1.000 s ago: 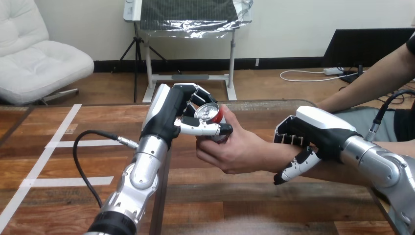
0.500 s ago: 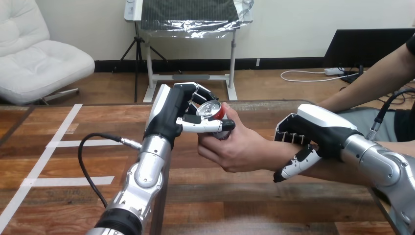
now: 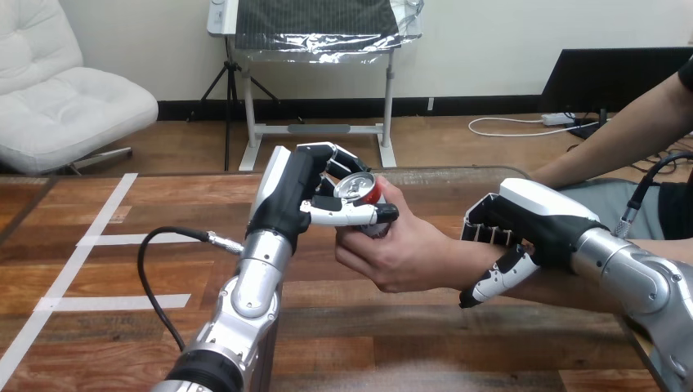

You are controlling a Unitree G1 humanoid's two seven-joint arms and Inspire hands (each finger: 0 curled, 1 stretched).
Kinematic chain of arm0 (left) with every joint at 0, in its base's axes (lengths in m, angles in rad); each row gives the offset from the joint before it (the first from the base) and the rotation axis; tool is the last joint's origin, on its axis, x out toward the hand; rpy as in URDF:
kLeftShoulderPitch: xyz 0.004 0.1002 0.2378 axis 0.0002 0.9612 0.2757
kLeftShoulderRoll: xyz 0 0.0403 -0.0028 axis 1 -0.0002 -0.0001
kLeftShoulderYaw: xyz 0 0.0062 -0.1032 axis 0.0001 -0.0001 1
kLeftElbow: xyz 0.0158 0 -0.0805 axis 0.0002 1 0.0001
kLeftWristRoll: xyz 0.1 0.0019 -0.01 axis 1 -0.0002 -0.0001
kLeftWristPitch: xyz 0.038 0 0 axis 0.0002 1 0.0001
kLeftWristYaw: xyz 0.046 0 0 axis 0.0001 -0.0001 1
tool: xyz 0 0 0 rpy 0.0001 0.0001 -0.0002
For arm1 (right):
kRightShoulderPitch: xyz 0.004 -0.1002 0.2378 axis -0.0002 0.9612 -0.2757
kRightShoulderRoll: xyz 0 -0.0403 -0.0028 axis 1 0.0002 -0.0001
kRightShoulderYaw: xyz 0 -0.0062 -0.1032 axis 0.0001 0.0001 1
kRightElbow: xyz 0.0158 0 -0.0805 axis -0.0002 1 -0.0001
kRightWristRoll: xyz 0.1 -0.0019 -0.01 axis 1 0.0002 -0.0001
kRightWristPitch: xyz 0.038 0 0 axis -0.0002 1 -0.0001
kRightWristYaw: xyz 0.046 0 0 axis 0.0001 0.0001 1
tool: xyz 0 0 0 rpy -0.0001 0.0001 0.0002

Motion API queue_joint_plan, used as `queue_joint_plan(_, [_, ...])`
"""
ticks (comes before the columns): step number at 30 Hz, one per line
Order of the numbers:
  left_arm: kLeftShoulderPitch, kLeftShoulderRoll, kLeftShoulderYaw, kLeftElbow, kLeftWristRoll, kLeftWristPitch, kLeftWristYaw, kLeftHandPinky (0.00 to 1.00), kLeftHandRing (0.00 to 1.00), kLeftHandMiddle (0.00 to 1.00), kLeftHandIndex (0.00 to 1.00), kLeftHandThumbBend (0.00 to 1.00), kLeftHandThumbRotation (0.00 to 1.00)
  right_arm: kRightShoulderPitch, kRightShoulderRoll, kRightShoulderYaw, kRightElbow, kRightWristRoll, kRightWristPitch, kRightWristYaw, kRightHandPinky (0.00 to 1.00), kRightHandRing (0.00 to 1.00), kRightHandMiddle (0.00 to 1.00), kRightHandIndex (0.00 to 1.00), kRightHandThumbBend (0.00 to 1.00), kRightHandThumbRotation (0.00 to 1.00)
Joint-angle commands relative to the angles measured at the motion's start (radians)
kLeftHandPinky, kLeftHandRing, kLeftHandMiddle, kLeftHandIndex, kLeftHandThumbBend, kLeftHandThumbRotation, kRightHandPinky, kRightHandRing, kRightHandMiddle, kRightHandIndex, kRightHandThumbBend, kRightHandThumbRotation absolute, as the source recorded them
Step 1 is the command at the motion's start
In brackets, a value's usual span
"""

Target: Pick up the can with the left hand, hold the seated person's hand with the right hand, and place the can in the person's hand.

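1. Change over the last second is slight. The left hand (image 3: 288,200) and the can (image 3: 358,186) have drifted a little toward the view's right, and the person's hand (image 3: 404,249) has gone with them. The room behind has not shifted, so the arm moved, not the camera.
2. The left hand is closed on the can, with fingers curled behind it and the thumb laid across its near side just below the rim. It holds the can roughly upright and well above the surface (image 3: 122,204).
3. The person's hand wraps the can's lower body from the right, its thumb reaching up near the rim. Both hands are on the can at once.
4. The right hand (image 3: 527,216) sits over the person's wrist, fingers curled down its far side and thumb against the near side, so it looks clasped.
5. Judged from this, pickup and hand-hold are done and the can is in the person's grasp. What seems left is for the left hand to open and draw back. No loosening shows yet.
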Motion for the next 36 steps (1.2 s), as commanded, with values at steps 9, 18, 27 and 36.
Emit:
queue_joint_plan(9, [-0.05,-0.065,-0.039,-0.045,-0.033,0.026,-0.123,0.44,0.52,0.57,0.56,0.87,0.06,0.017,0.033,-0.023,-0.045,0.042,-0.004,0.01,0.37,0.4,0.44,0.45,0.8,0.16])
queue_joint_plan(18, [0.001,-0.048,-0.04,-0.13,-0.056,0.045,-0.162,0.65,0.75,0.79,0.75,0.92,0.41,0.036,0.016,-0.03,-0.073,0.047,-0.005,0.035,0.4,0.45,0.52,0.57,0.82,0.24])
queue_joint_plan(27, [0.078,-0.028,-0.036,-0.262,-0.086,0.072,-0.183,0.82,0.9,0.91,0.88,0.91,0.76,0.053,-0.007,-0.033,-0.094,0.048,-0.031,0.052,0.48,0.57,0.65,0.7,0.85,0.41])
queue_joint_plan(36, [0.166,-0.003,-0.041,-0.401,-0.065,0.085,-0.156,0.87,0.94,0.94,0.91,0.89,0.9,0.078,-0.01,-0.055,-0.119,0.065,-0.043,0.052,0.59,0.7,0.74,0.78,0.88,0.53])
